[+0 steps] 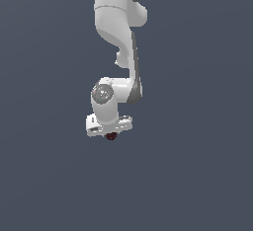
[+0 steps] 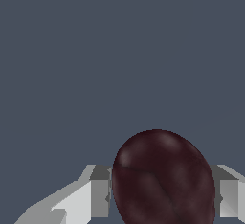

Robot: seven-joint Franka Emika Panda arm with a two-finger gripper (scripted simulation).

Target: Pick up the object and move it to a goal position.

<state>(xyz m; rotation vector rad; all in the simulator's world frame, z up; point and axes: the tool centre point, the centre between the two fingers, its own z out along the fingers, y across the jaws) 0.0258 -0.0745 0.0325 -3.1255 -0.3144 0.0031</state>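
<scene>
The object, a small dark red ball (image 1: 111, 136), shows just under the white gripper (image 1: 110, 135) in the exterior view. In the wrist view the dark red ball (image 2: 163, 180) fills the space between the two grey-white fingers (image 2: 99, 196), which press against its sides. The gripper is shut on the ball. The white arm reaches down from the top of the exterior view, and the hand hides most of the ball there. I cannot tell from these frames whether the ball rests on the surface or is lifted off it.
A plain dark grey-blue surface (image 1: 197, 175) fills both views around the arm. No goal marker or other object shows.
</scene>
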